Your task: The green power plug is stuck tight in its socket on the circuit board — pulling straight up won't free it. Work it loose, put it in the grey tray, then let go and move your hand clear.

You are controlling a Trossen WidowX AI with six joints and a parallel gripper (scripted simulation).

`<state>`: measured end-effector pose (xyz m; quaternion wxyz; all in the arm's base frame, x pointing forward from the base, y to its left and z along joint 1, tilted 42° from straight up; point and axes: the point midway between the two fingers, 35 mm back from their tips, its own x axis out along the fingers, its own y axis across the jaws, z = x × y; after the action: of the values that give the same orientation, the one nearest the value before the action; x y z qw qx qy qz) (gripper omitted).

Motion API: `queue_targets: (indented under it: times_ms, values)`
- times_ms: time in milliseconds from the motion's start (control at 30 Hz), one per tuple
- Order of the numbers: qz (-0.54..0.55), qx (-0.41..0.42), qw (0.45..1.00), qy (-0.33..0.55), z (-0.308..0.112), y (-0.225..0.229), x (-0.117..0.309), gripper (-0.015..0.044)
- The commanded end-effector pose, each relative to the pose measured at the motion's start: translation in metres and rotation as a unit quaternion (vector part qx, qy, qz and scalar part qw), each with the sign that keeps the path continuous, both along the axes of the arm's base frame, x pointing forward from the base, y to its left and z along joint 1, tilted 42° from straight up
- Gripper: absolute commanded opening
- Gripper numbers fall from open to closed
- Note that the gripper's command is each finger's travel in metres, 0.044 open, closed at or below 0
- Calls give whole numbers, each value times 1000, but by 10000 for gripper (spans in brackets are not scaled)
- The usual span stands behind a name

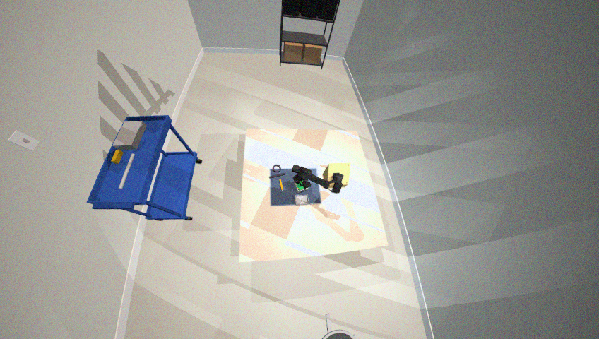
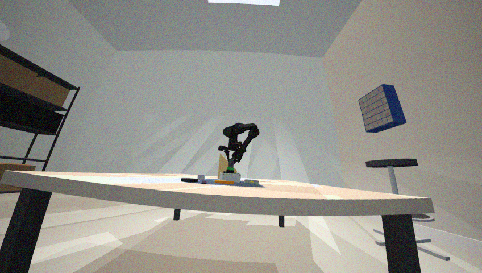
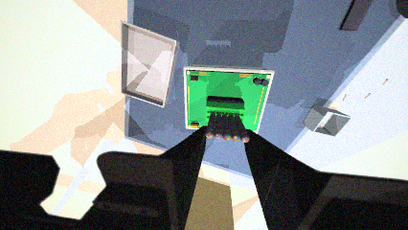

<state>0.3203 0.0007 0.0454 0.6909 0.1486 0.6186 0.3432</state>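
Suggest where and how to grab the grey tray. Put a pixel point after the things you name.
Grey tray (image 1: 297,200) (image 2: 247,182) (image 3: 124,57): I'd pinch the wall farthest from the circuit board (image 1: 301,186) (image 3: 199,98), coming straight down, one finger inside, one outside. It's open-topped, lies flat, walls look thin; the board crowds the near side.

No readable text, label, brand, number or sign anywhere. On the circuit board (image 1: 301,187) (image 3: 230,88) just below the claw (image 1: 301,180) (image 2: 230,162) (image 3: 225,131), only tiny marks, too small and too grainy to make out as letters or figures.
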Motion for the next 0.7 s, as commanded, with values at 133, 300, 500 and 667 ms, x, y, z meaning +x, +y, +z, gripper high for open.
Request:
queue_targets:
  times_ms: [133,300,500,667]
  values:
    - [-14,6,1000,-2,15,-19,0,0]
    - [-14,6,1000,-2,6,-10,0,0]
    - [-14,7,1000,-2,-7,1,1,0]
    - [-14,7,1000,-2,-7,1,1,131]
